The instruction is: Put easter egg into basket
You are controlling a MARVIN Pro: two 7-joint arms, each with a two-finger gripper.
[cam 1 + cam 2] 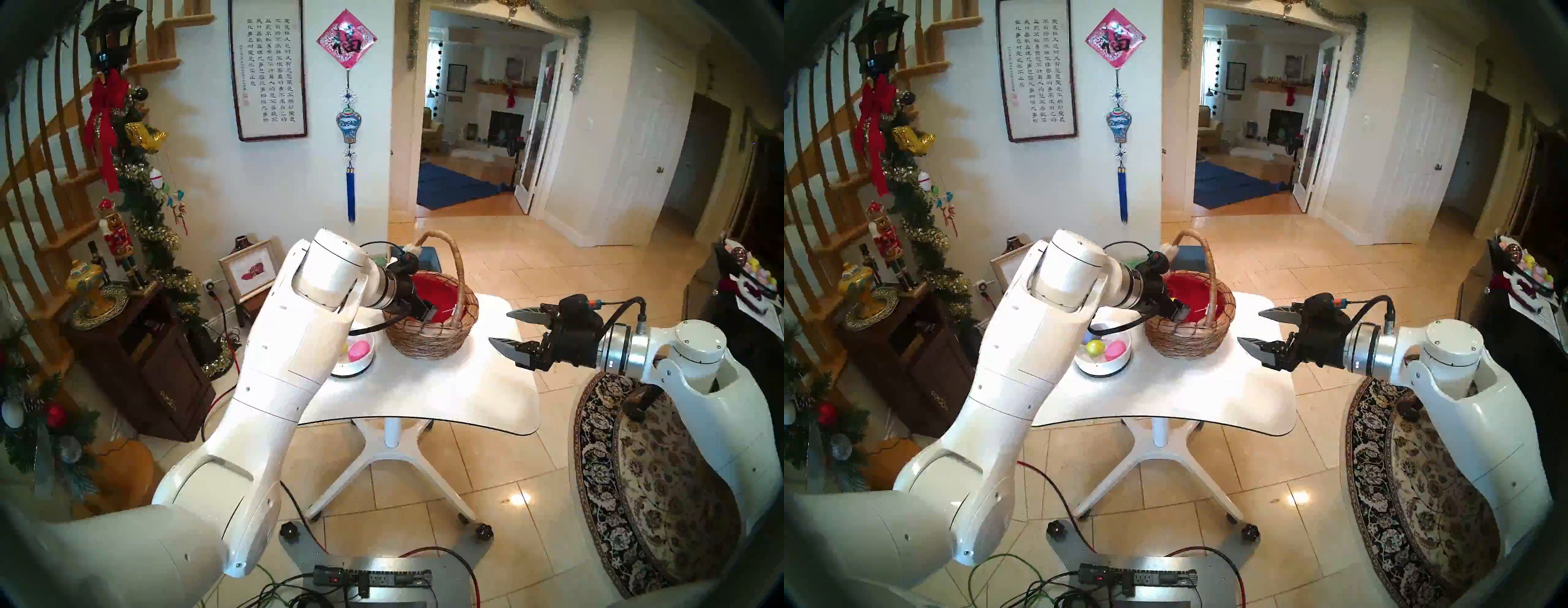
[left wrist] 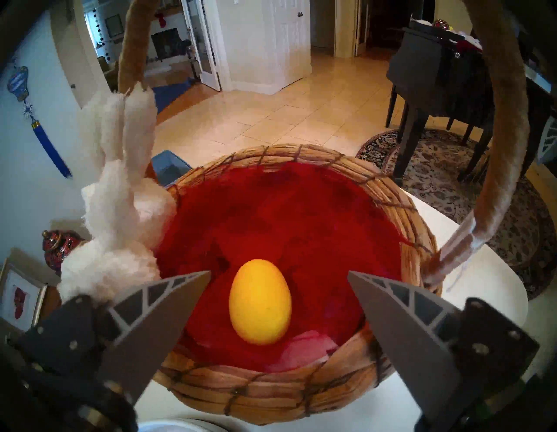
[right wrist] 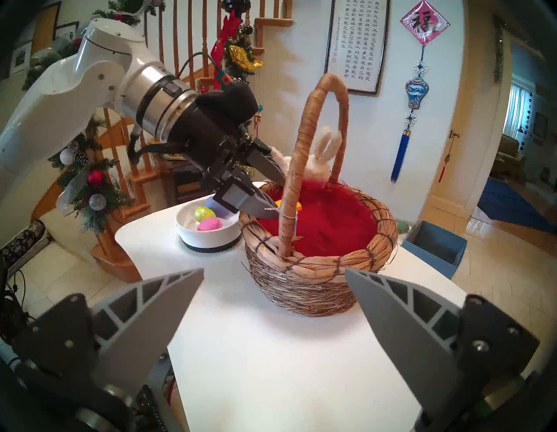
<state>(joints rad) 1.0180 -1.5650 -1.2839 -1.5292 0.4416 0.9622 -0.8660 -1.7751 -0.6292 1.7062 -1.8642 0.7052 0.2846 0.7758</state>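
Where lining reddens, yellow egg (image 2: 260, 302) inside basket (image 2: 401, 208).

One basket (image 3: 319, 271) — one yellow egg (image 2: 259, 301) inside; one bowl (image 3: 208, 232) — three eggs.

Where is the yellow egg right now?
In the left wrist view, the yellow egg lies on the red lining inside the basket, near its front wall, between the open left gripper's fingers.

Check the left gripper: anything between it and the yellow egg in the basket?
Nothing visible. The left gripper is open over the basket, and the yellow egg lies free on the red lining between its fingers; the handle arches clear.
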